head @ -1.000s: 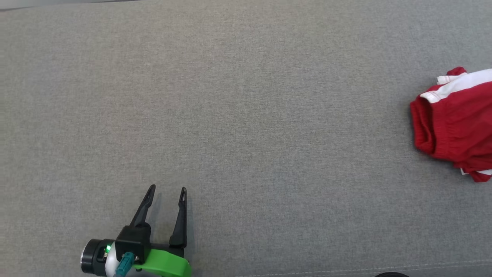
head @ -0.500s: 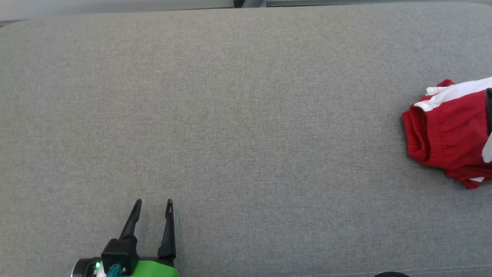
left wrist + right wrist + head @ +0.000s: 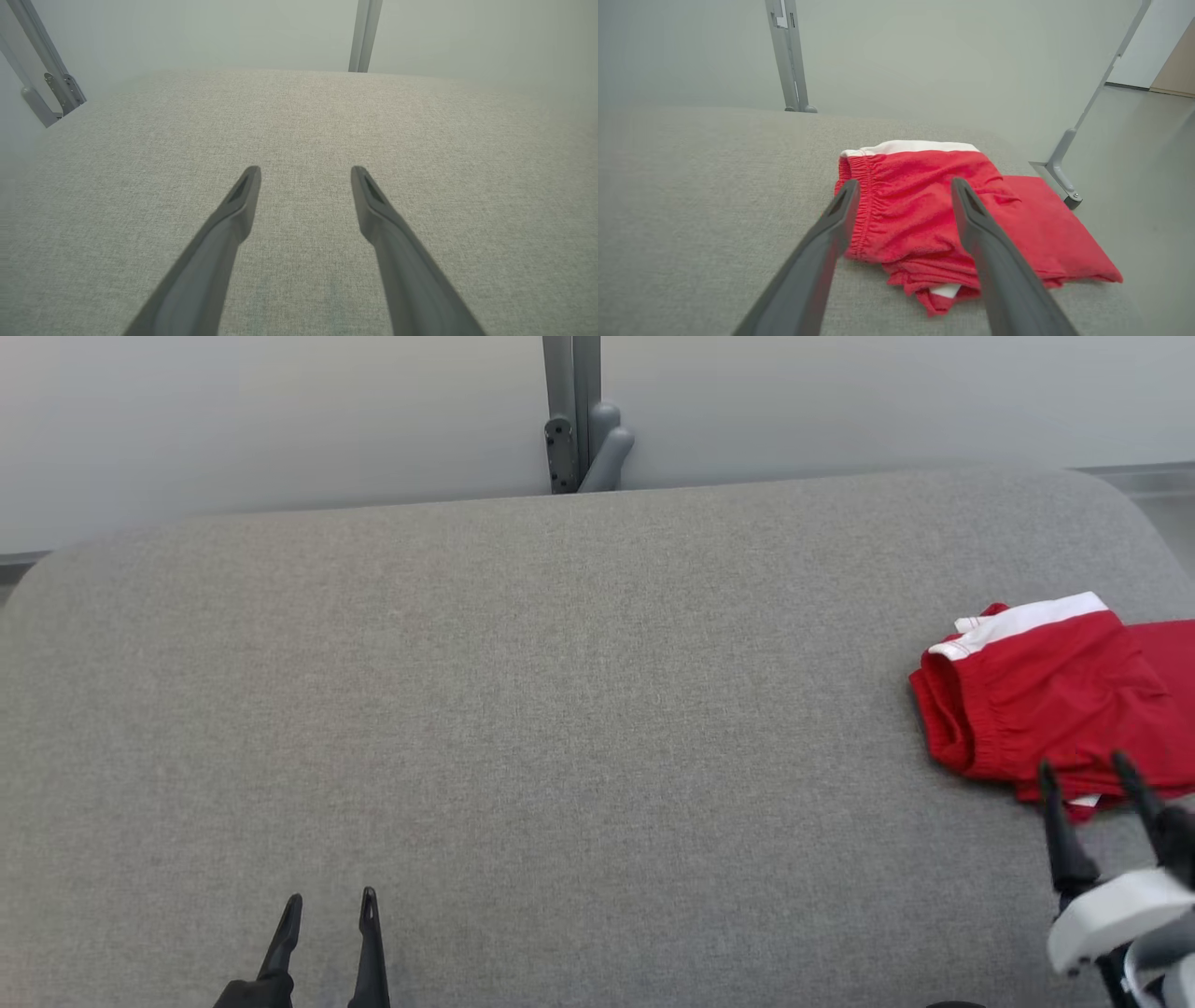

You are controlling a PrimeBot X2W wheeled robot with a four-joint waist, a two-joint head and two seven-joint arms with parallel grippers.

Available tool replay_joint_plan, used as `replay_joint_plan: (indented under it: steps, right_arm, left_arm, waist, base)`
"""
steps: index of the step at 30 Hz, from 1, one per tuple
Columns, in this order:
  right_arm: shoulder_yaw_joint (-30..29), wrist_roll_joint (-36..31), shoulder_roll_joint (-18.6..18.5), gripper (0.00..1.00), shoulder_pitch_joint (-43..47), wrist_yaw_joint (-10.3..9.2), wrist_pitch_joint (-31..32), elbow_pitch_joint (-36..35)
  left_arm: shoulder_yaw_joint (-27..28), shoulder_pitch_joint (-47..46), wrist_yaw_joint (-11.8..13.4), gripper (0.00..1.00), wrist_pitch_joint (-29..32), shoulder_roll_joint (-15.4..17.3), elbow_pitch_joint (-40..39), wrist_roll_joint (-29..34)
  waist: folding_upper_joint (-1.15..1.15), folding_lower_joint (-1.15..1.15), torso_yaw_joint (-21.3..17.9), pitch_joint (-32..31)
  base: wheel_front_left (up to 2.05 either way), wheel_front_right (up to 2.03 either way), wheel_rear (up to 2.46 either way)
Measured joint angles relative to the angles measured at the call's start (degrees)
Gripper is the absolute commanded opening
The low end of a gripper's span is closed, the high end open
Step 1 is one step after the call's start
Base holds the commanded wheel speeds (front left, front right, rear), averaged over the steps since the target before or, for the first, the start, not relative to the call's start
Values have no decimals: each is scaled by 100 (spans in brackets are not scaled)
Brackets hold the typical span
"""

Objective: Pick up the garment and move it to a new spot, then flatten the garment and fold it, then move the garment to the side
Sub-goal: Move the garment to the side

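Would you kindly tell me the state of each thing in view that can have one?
Shorts: folded, lying at the right of the cushion, not gripped.
Left gripper: open, empty, over bare cushion.
Right gripper: open, empty, tips at the near edge of the Shorts.

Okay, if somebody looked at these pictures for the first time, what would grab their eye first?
The folded red fabric garment with a white band, lying near the right end of the plain grey upholstered surface, is the one bright thing. Next comes the right gripper, fingers spread, at the garment's near edge; the left gripper, also open, sits at lower left over bare grey cloth.
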Motion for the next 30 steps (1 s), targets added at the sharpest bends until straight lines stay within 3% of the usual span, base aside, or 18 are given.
replay_joint_plan:
  steps: [7,12,17,30]
  right_arm:
    - [-103,-1015,860,100,715,1,-68,-438]
    - [-520,-1423,1343,100,980,1,-69,-909]
    - [-1022,-1869,1564,100,1014,0,-70,-1225]
    - [-972,-1997,1646,100,1043,0,-74,-1220]
  left_arm:
    - [56,15,-204,100,0,-2,268,-60]
    - [85,-27,-304,100,0,-2,345,-102]
    - [77,-65,-330,100,0,-1,346,-146]
    - [97,-82,-353,100,0,-2,426,-156]
  waist:
    - [0,0,31,-342]
    - [0,0,33,-443]
    - [0,0,13,-478]
    - [0,0,168,-554]
  base:
    - [0,0,0]
    - [0,0,0]
    - [0,0,0]
    - [0,0,0]
